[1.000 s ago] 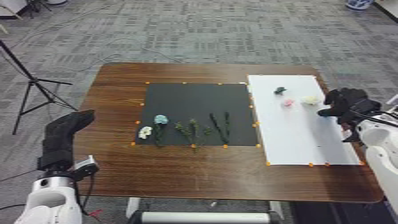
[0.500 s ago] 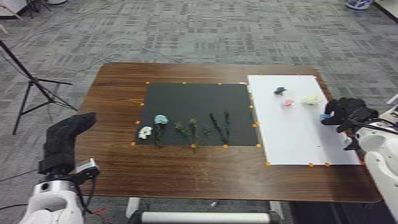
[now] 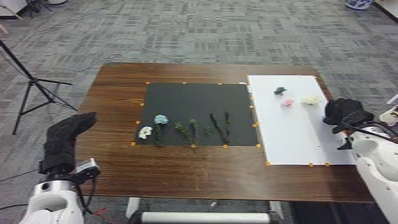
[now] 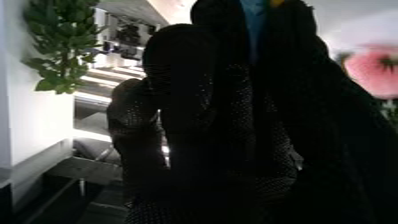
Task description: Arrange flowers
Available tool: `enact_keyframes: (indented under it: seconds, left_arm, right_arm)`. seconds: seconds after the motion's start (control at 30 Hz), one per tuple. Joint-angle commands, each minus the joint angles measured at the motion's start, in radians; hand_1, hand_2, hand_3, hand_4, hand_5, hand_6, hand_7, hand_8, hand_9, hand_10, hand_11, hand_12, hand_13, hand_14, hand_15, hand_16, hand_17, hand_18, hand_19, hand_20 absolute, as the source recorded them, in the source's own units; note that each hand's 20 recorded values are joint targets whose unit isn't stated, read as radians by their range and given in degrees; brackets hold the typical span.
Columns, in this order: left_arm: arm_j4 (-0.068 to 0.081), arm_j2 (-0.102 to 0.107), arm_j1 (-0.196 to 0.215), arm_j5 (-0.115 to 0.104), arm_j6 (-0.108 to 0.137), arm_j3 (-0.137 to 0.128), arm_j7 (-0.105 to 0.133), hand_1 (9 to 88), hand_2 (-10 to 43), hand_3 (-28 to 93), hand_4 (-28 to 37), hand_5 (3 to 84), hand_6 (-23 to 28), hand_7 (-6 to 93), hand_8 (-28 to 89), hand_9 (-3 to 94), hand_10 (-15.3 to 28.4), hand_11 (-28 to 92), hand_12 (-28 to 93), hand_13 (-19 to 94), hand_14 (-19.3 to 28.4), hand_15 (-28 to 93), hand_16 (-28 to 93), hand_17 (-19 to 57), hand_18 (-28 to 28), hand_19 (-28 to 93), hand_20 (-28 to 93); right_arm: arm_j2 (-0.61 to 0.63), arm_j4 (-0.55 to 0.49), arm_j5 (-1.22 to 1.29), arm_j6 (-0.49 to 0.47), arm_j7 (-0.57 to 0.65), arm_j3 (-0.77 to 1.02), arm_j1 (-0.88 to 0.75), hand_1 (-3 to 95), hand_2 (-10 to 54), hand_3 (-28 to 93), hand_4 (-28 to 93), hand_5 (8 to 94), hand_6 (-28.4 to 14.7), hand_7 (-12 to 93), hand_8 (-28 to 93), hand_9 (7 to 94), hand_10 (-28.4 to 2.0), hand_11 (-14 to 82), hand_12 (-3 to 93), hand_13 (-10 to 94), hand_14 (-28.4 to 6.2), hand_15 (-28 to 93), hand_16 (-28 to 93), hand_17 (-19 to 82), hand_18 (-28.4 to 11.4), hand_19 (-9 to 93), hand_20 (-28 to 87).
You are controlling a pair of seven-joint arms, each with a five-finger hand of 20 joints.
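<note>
Insp. rpt., ref. pt. white board [image 3: 311, 142]. My R. hand [image 3: 345, 111] is sitting over the board's R. edge. In the wrist view I am pressing my fingers close together, and a blue piece [image 4: 254, 22], prob. a bloom, is showing as a narrow strip betw. them. I am judging it pinched; its visible part is running lengthwise w/ my fingers. How tightly I am gripping, I cannot tell.

My cream flower [image 3: 309, 100] is lying on the board's far half, fwd. & L. of my R. hand, apart from it. The pink flower [image 3: 288, 102] is lying just L. of the cream one; the dark green sprig [image 3: 280, 91] is lying fwd. of both. R. hand is clearly the nearer for all three.

L. of the board, on the black mat [image 3: 191, 95], stems are lying w/ long axes near-to-far, incl. the dark stem [image 3: 226, 127]. My L. hand [image 3: 64, 136], fingers bent & pointing R., is resting empty well L. of board & mat.

Assessment: I am prob. placing the blue piece next, so the move is calling for a shift L., inboard over the board. Risk: I am likely brushing the cream flower if coming in low.
</note>
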Motion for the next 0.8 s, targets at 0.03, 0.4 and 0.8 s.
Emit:
enact_keyframes:
  seconds: [0.03,0.4,0.8]
  left_arm:
    - [-0.008,0.013,0.013,-0.002,-0.003,-0.022,-0.006,27.9,18.4,69,-28.3,55.4,2.7,20.1,-9,53.9,13.7,23,10,42,15.8,21,-4,6.4,8.5,6,15]
    - [0.014,0.041,-0.020,0.003,-0.009,-0.043,-0.017,28.1,18.3,68,-28.3,55.5,2.7,20.2,-9,53.9,13.7,22,10,42,15.7,21,-4,6.4,8.6,6,15]
    - [0.035,0.062,-0.093,0.003,-0.017,-0.009,-0.021,28.0,19.8,68,-28.3,55.7,2.6,20.3,-9,54.0,13.8,22,10,42,15.8,21,-4,6.4,8.6,6,15]
  right_arm:
    - [0.103,-0.224,0.145,0.109,0.019,-0.030,0.033,60.0,-9.5,60,-25,77.4,2.9,29,2,88.9,-9.6,11.6,34.8,79,-7.9,53,34,40,-22.1,80,56]
    - [-0.068,-0.372,0.314,0.078,-0.065,-0.391,0.386,59.4,-9.5,60,-25,78.4,3.9,28,1,89.2,-9.0,9.8,34.5,78,-7.9,54,35,39,-21.8,79,57]
    - [-0.358,-0.276,0.293,-0.051,-0.116,-0.640,0.513,59.2,-9.5,60,-25,78.4,4.3,28,1,89.2,-8.8,8.3,33.6,77,-7.9,54,35,38,-21.6,79,57]
